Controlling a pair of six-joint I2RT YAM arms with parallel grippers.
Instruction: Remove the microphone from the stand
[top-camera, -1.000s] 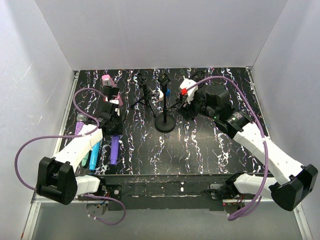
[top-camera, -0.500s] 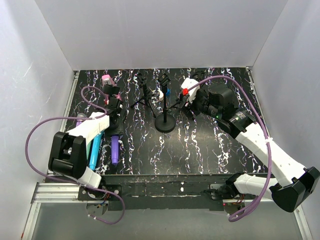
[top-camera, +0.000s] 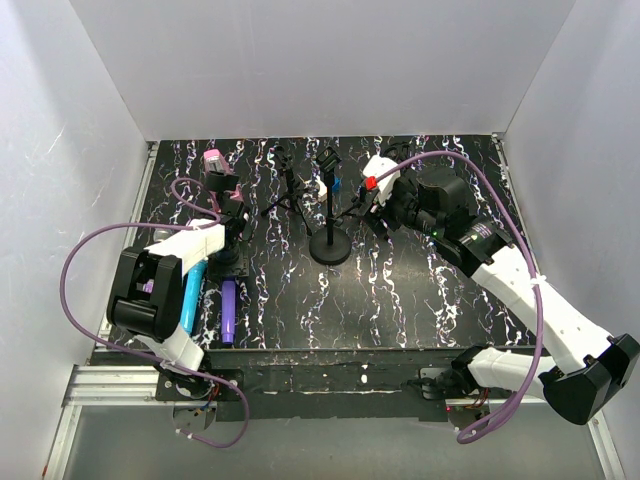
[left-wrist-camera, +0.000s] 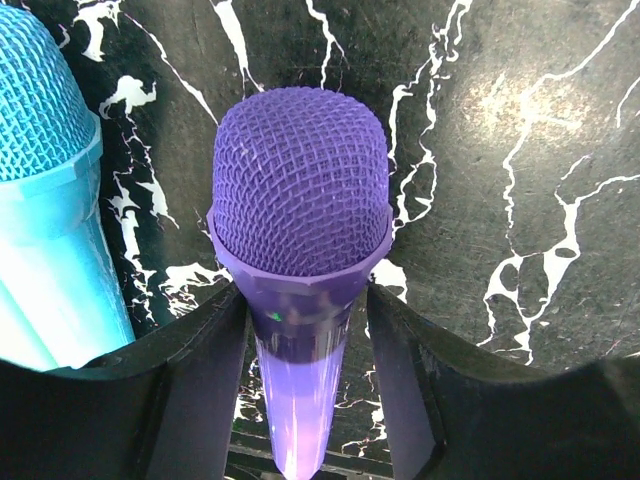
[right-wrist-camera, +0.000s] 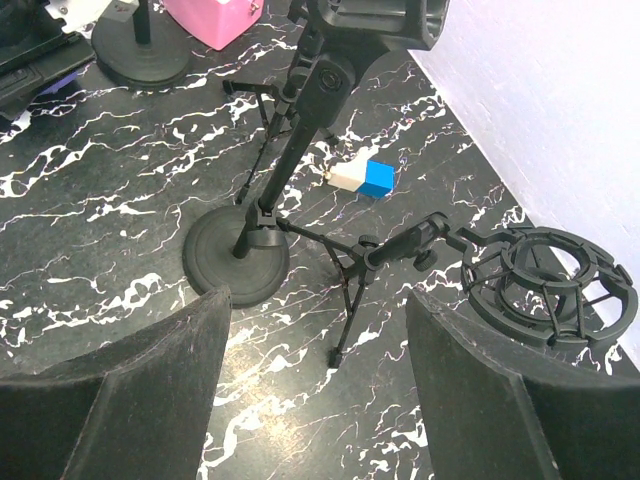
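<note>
A purple microphone (left-wrist-camera: 300, 190) with a mesh head lies on the counter (left-wrist-camera: 520, 200) between the jaws of the left end effector (left-wrist-camera: 305, 300), which stand slightly open, just clear of its handle.

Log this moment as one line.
left gripper: straddling purple microphone lying on table | right gripper: open, above stand

Blurred handle of the purple microphone (left-wrist-camera: 300, 230), cropped at bottom; teal microphone (left-wrist-camera: 45, 230) cropped at left.
</note>
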